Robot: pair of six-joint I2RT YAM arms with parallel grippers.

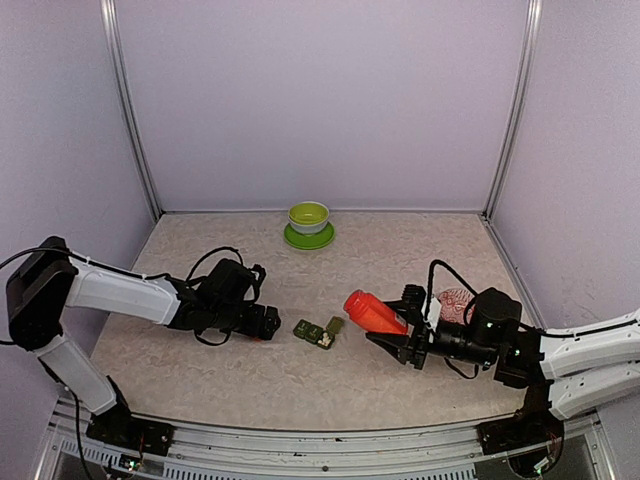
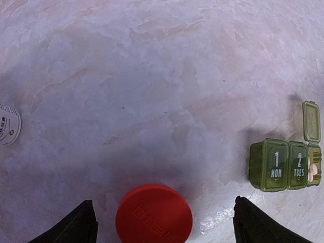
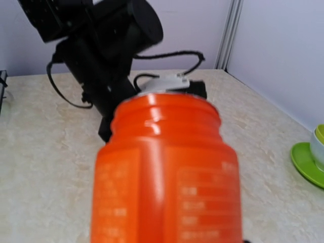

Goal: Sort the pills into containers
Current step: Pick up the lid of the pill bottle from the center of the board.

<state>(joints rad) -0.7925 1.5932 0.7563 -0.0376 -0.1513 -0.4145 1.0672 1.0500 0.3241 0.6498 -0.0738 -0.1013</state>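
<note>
The containers (image 2: 283, 164), a dark green strip of three joined compartments, lie on the table at mid-right of the left wrist view. The end lid stands open, and pale pills (image 2: 314, 170) show inside. From above, the containers (image 1: 318, 332) sit between the two arms. My left gripper (image 2: 163, 201) is open and low over the table. A red cap (image 2: 154, 215) lies flat between its fingers (image 2: 81, 225), touching neither. My right gripper (image 1: 402, 336) is shut on the uncapped red bottle (image 1: 374, 312). The bottle (image 3: 164, 172) is tilted, its mouth toward the containers, and my fingers show on either side of it.
A lime-green bowl (image 1: 309, 216) on a saucer (image 1: 309, 239) stands at the back centre. A red-and-white patterned bowl (image 1: 455, 303) sits behind my right wrist. A white printed cylinder (image 2: 9, 124) lies at the left edge of the left wrist view. Walls enclose the table.
</note>
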